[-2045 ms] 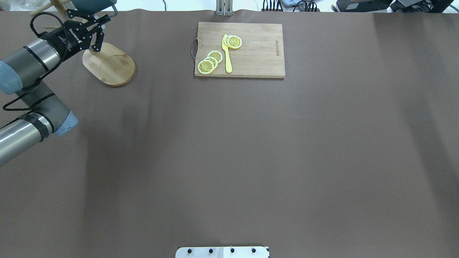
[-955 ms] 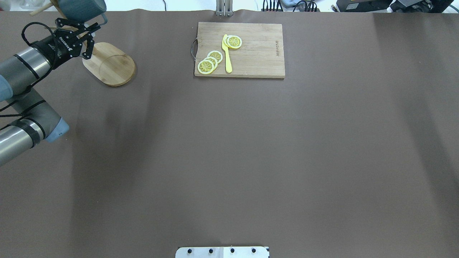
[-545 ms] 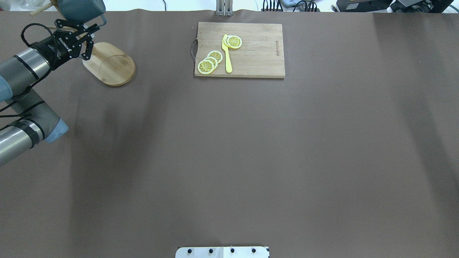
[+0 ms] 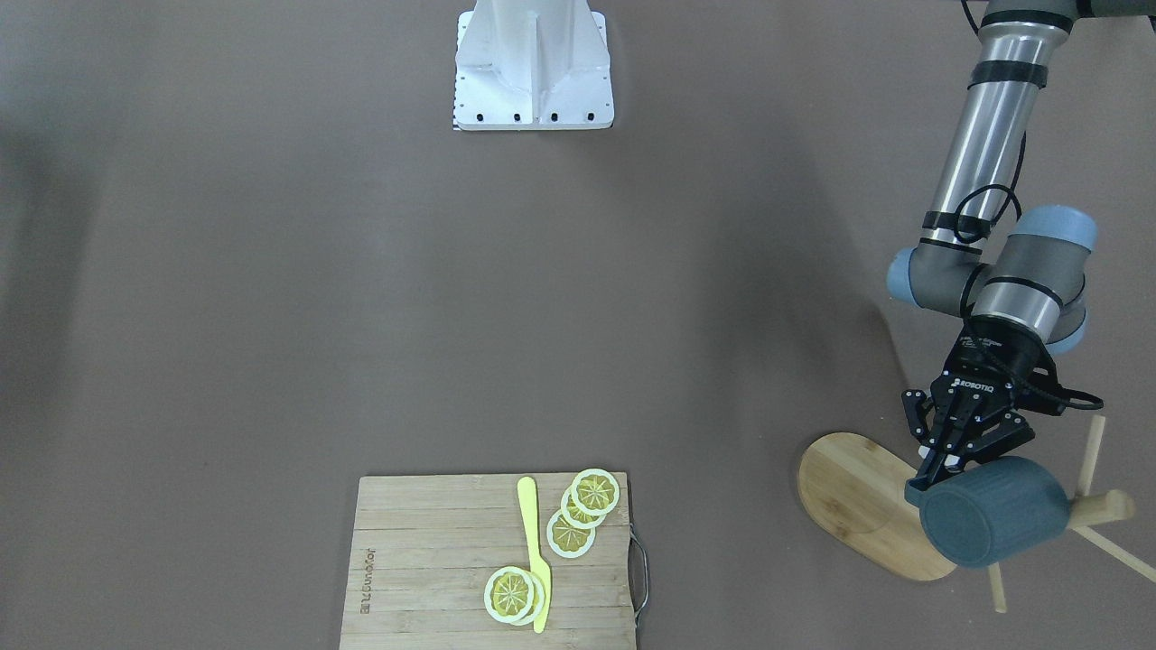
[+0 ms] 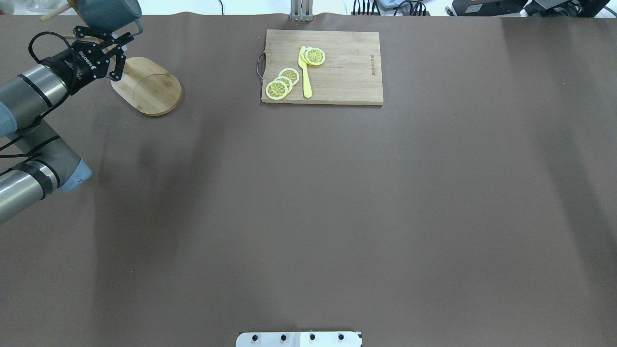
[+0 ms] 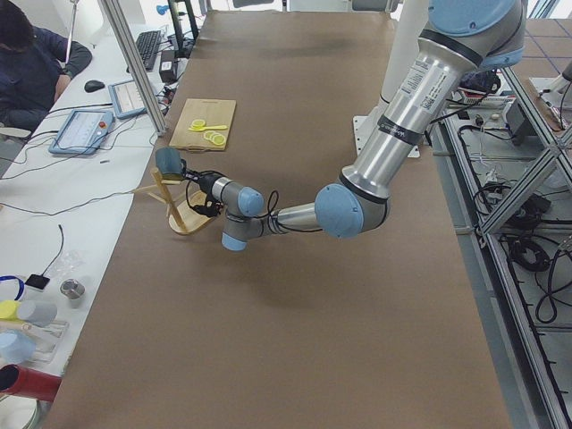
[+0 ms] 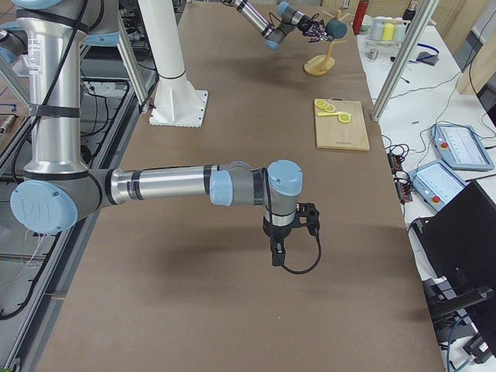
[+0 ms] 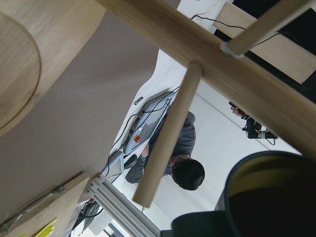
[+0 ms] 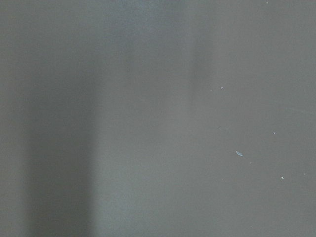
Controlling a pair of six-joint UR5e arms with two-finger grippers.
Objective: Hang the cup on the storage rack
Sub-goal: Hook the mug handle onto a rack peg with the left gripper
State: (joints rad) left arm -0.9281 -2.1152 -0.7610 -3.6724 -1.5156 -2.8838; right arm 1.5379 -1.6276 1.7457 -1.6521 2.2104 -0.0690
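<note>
The dark blue-grey cup (image 4: 989, 515) sits high against the post (image 4: 1097, 510) of the bamboo storage rack, above the rack's oval base (image 4: 858, 501). It is at the table's far left corner in the overhead view (image 5: 108, 10). My left gripper (image 4: 948, 469) is nearly shut, holding the cup at its handle side. The left wrist view shows the post (image 8: 222, 64), a peg (image 8: 165, 143) and the cup's olive-lined rim (image 8: 266, 197), but no fingers. I cannot see whether the handle sits on a peg. My right gripper (image 7: 277, 252) points down at bare table; it is open.
A slatted cutting board (image 5: 322, 66) with lemon slices (image 5: 282, 83) and a yellow knife (image 5: 304, 72) lies at the far middle. The robot's white base mount (image 4: 533, 68) is on the near side. A seated person (image 6: 31, 63) is beyond the table's far edge.
Since two seconds ago my left gripper has drawn back toward the left edge, and the cup has shifted left beside the post. Over the last half second nothing has visibly moved.
</note>
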